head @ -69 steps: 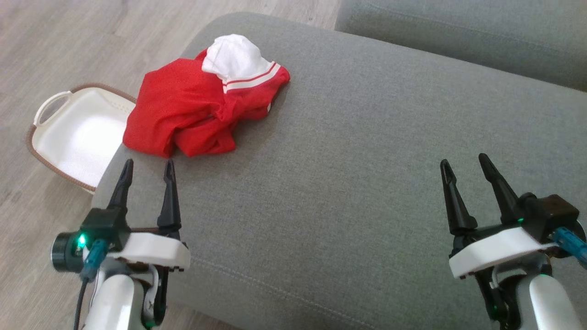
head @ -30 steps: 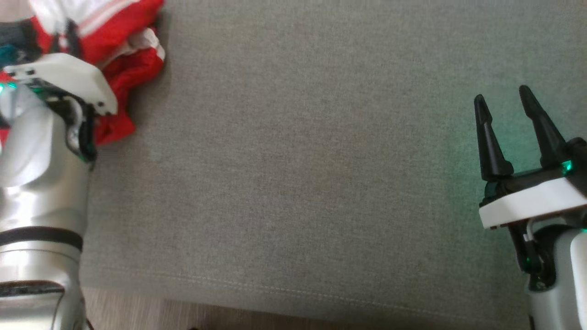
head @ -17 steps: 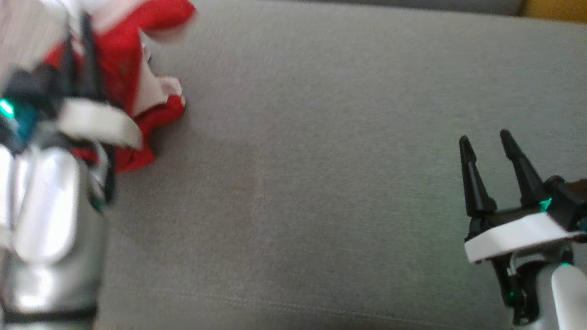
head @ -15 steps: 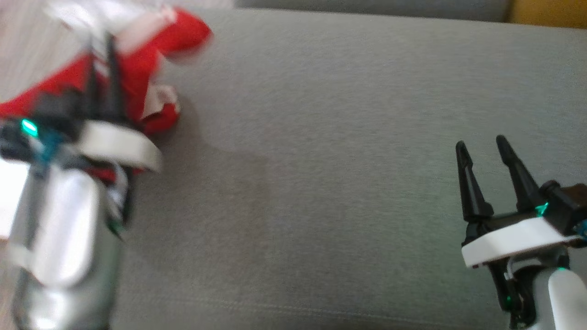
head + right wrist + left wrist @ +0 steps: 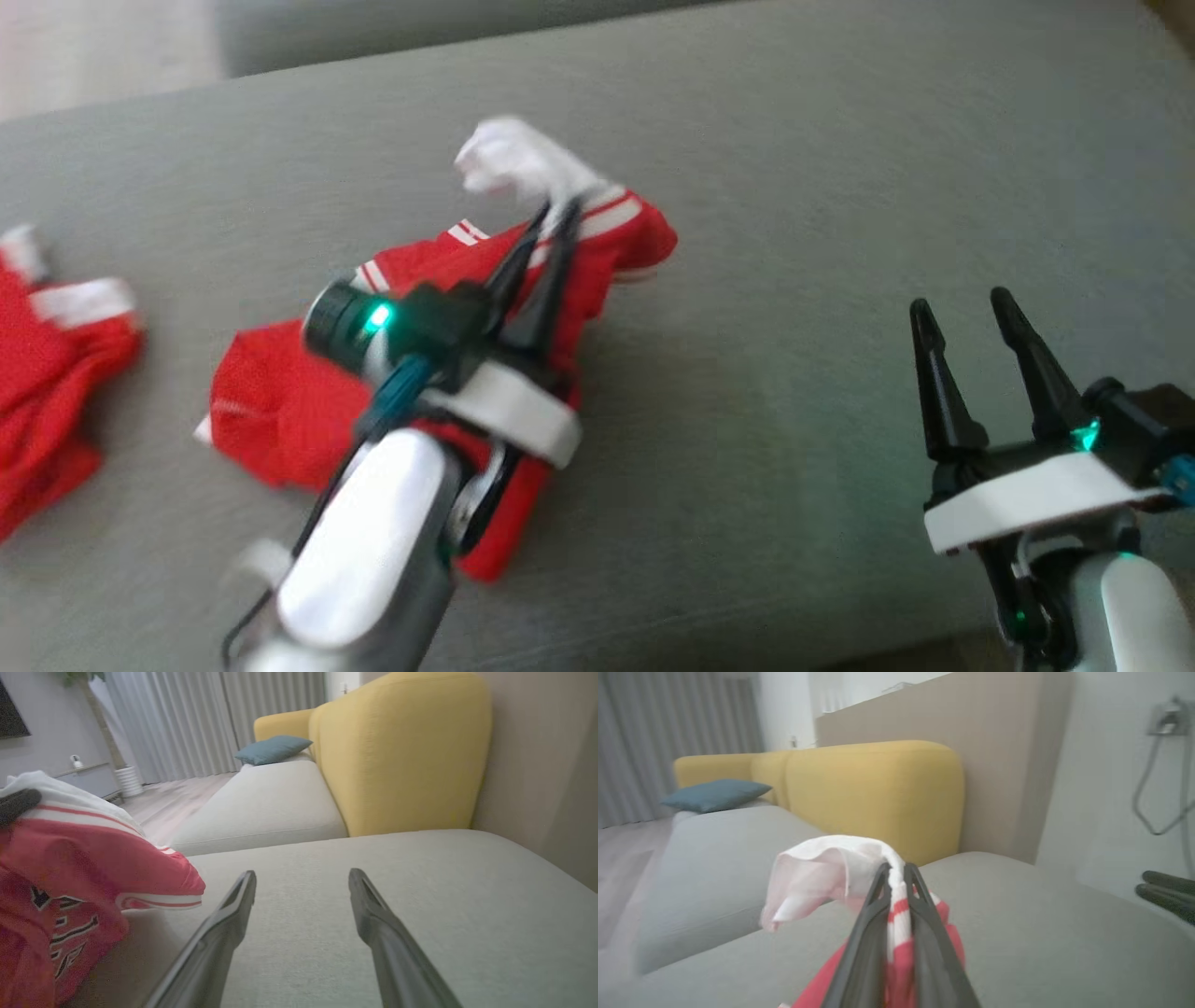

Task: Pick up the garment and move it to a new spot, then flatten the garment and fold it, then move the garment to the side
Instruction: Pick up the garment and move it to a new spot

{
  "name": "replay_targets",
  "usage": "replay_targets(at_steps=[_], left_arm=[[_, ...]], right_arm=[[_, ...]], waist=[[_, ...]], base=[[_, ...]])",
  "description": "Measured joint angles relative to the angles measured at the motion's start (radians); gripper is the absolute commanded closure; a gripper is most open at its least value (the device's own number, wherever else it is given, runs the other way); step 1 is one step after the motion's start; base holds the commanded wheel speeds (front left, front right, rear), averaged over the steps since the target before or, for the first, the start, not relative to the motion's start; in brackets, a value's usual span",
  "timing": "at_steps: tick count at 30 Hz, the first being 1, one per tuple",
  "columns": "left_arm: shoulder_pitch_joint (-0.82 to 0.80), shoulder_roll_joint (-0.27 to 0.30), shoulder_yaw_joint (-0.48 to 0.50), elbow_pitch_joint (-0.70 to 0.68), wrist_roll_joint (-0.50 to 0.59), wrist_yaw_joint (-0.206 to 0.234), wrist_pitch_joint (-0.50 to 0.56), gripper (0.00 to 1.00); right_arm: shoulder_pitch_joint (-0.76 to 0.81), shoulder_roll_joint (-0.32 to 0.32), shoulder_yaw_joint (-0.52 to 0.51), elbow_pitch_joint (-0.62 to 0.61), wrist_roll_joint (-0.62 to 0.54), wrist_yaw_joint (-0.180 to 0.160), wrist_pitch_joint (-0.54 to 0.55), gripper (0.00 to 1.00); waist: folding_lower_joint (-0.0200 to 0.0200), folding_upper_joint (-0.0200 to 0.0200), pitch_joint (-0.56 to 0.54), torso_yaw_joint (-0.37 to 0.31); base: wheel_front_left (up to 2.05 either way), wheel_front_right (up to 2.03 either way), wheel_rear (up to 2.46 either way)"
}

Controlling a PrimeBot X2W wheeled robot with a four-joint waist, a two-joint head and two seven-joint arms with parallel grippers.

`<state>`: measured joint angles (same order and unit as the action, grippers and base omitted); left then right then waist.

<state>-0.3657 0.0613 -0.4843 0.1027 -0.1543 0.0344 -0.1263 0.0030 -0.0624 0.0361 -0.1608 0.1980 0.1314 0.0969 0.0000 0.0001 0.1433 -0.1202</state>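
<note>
L pincer (image 5: 558,213): clenched on garment (image 5: 271,420), at white-striped edge.
R pincer (image 5: 962,308): released, empty; garment at its 9 o'clock, apart.
Sofa cushion (image 5: 794,187): grey, beneath both.

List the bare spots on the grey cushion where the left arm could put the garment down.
Widest bare patch: grey cushion between the garment and the open right gripper. Also bare along the far edge, beyond the left gripper pinching the garment's white trim. Crowded on the left: garment plus more red cloth.
</note>
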Motion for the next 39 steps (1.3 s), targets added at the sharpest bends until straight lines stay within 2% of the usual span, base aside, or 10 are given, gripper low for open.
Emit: replay_targets(at_steps=[7, 13, 14, 15, 16, 21, 26, 35, 39], left_arm=[[-0.191, -0.012, -0.126, 0.134, -0.016, 0.000, -0.018, 1.00], [-0.213, -0.012, -0.226, 0.300, -0.074, -0.012, 0.016, 1.00], [-0.213, -0.011, -0.244, 0.315, -0.084, -0.018, 0.016, 0.73], [-0.213, -0.011, -0.259, 0.325, -0.088, -0.018, 0.014, 0.28], [-0.214, -0.011, -0.277, 0.329, -0.090, -0.018, 0.010, 0.00], [-0.213, -0.010, -0.349, 0.330, -0.098, -0.015, -0.035, 0.00], [-0.184, -0.004, -0.342, 0.256, -0.095, 0.051, -0.096, 0.00], [-0.062, 0.098, -0.146, 0.152, -0.122, 0.215, -0.123, 0.00], [0.012, 0.134, -0.054, 0.113, -0.139, 0.271, -0.123, 0.00]], right_arm=[[-0.045, 0.009, 0.007, 0.025, 0.025, 0.000, -0.037, 0.00], [-0.066, 0.016, 0.019, 0.061, 0.042, 0.000, -0.071, 0.00], [-0.072, 0.016, 0.021, 0.069, 0.045, 0.000, -0.073, 0.00], [-0.078, 0.016, 0.021, 0.075, 0.049, 0.000, -0.081, 0.00], [-0.082, 0.016, 0.021, 0.079, 0.050, 0.000, -0.081, 0.00], [-0.093, 0.016, 0.023, 0.104, 0.052, 0.000, -0.091, 0.00], [-0.093, 0.016, 0.016, 0.106, 0.042, 0.000, -0.088, 0.00], [-0.066, 0.016, -0.010, 0.077, 0.019, 0.000, -0.051, 0.00], [-0.051, 0.016, -0.019, 0.069, 0.019, 0.000, -0.036, 0.00]], waist=[[0.0000, 0.0000, 0.071, -0.152], [0.0000, 0.0000, 0.158, -0.230], [0.0000, 0.0000, 0.168, -0.238], [0.0000, 0.0000, 0.177, -0.245], [0.0000, -0.0001, 0.185, -0.251], [0.0001, 0.0000, 0.176, -0.236], [0.0001, 0.0000, 0.127, -0.171], [0.0000, 0.0000, 0.065, -0.033], [0.0000, 0.0000, 0.042, 0.022]], base=[[0.00, 0.00, 0.00], [0.00, 0.00, 0.00], [0.00, 0.00, 0.00], [0.00, 0.00, 0.00], [0.00, 0.00, 0.00], [0.00, 0.00, 0.00], [0.00, 0.00, 0.00], [0.00, 0.00, 0.00], [0.00, 0.00, 0.00]])
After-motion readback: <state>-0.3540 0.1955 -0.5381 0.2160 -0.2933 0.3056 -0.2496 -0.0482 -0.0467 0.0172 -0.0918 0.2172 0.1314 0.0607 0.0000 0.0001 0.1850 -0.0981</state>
